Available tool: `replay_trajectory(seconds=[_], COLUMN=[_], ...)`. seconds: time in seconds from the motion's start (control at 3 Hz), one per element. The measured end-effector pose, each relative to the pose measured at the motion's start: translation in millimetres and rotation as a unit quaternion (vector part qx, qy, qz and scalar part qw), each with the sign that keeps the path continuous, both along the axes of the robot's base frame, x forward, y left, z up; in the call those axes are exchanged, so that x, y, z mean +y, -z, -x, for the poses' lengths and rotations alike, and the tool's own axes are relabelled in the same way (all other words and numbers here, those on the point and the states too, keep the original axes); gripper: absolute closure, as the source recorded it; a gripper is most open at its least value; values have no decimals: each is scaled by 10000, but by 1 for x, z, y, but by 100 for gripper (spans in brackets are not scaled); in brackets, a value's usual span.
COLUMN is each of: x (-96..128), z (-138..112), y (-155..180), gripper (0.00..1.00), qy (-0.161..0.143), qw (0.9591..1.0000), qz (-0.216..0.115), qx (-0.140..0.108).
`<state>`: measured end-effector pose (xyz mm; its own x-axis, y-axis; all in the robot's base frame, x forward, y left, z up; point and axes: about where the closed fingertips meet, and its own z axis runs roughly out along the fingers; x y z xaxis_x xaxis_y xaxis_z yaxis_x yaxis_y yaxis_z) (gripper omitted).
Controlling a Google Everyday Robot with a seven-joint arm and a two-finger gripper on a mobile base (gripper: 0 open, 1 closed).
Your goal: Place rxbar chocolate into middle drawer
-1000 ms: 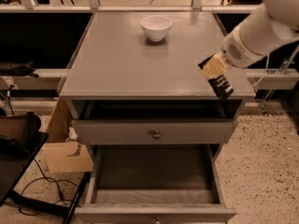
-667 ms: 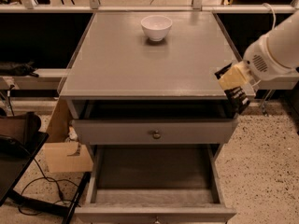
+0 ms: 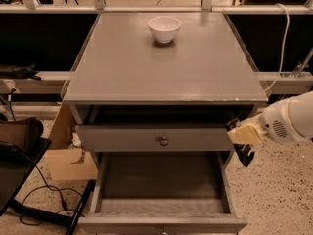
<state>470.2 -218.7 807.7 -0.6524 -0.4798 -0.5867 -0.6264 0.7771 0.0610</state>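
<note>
Bar [image 3: 245,158]: dark, pinched in my tool [image 3: 243,147], off right side of cabinet, level with top drawer [image 3: 146,139], not yet over open drawer [image 3: 161,182]. Step, I judge: carry. Next: I shift left, lower over tray, then release.

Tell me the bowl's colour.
White bowl, camera view; the pincer hangs beside the open middle drawer.

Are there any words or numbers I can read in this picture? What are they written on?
No text can be read anywhere.
The white bowl is plain.
The top drawer and the open middle drawer show no labels.
The gripper, just right of the drawers, shows no readable letters.
</note>
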Motion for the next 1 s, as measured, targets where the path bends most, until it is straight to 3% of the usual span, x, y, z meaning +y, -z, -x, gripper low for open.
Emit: replay_trajectory(seconds=[0.33, 0.67, 1.0], x=[2, 10, 31], z=[1, -6, -9], y=[-3, 19, 121], gripper=[100, 100, 100], qy=[-94, -132, -158], qw=[9999, 9998, 9972], qz=[0, 81, 174], qx=[-66, 98, 707])
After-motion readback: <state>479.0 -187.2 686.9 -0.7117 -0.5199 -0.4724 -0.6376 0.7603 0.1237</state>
